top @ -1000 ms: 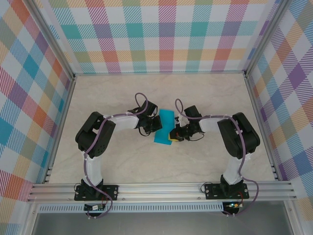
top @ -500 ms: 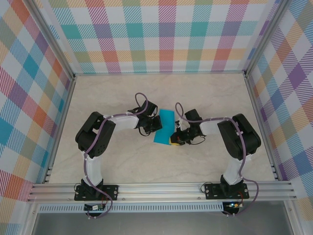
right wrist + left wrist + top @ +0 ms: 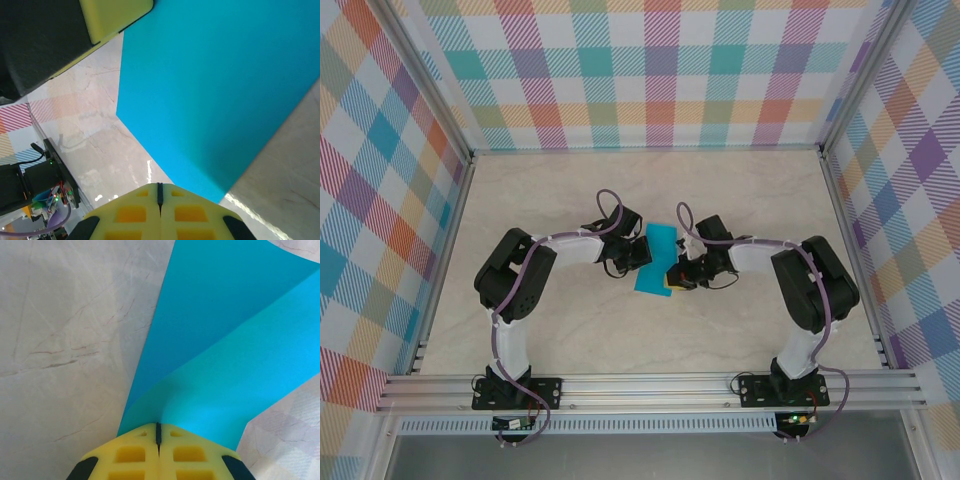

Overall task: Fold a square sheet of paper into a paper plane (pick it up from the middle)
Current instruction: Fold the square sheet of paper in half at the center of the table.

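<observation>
Near the middle of the table [image 3: 540, 190], the right gripper [image 3: 160, 192] was fully closed at the near corner of the square sheet of paper [image 3: 655, 258]; whether it pinched the paper I could not tell. Just beyond, the left gripper [image 3: 158, 432] was clamped on the sheet's left edge, bowing it upward. Opposed pulls could tear or miscrease it.

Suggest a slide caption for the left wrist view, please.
Left gripper shut on the edge of curling teal paper above the marbled table.
</observation>
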